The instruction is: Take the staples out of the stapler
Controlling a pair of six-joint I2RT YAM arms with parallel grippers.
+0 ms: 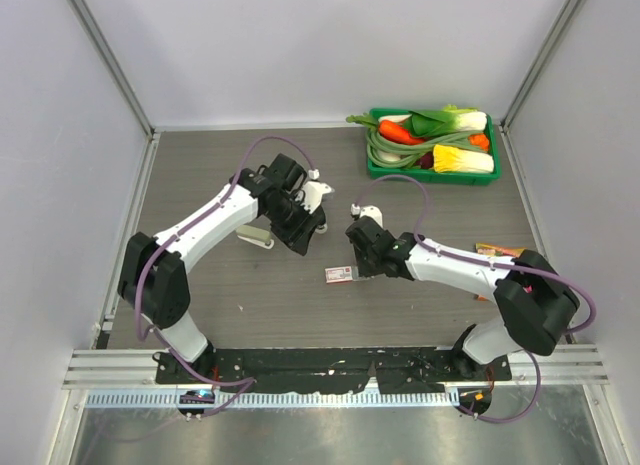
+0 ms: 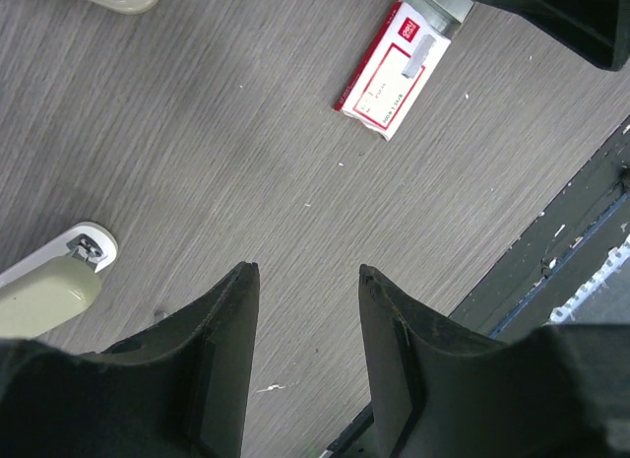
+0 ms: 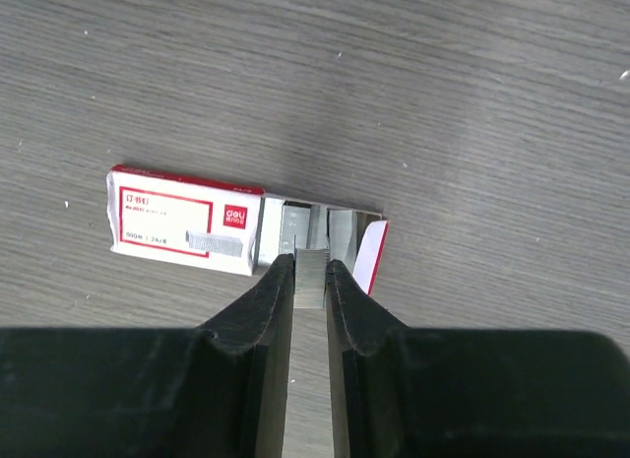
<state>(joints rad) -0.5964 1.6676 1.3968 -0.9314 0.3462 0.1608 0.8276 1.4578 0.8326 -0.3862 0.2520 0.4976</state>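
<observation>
The left gripper (image 2: 305, 276) stands released, only grey wood-grain table (image 2: 217, 143) between its tips. The smooth olive stapler (image 2: 44, 291) lies apart at its 9 o'clock. The right gripper (image 3: 310, 266) pinches the thin silver staples (image 3: 311, 286) at the open end of the red-edged box (image 3: 187, 220), at 12 o'clock.

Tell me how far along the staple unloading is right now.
Done so far: the stapler lies on the table, and the left gripper is open and empty. In hand: the right gripper pinches a strip of staples at the open end of the red-and-white box. Left: setting the strip down and releasing it. I cannot see whether the stapler is fully empty.
</observation>
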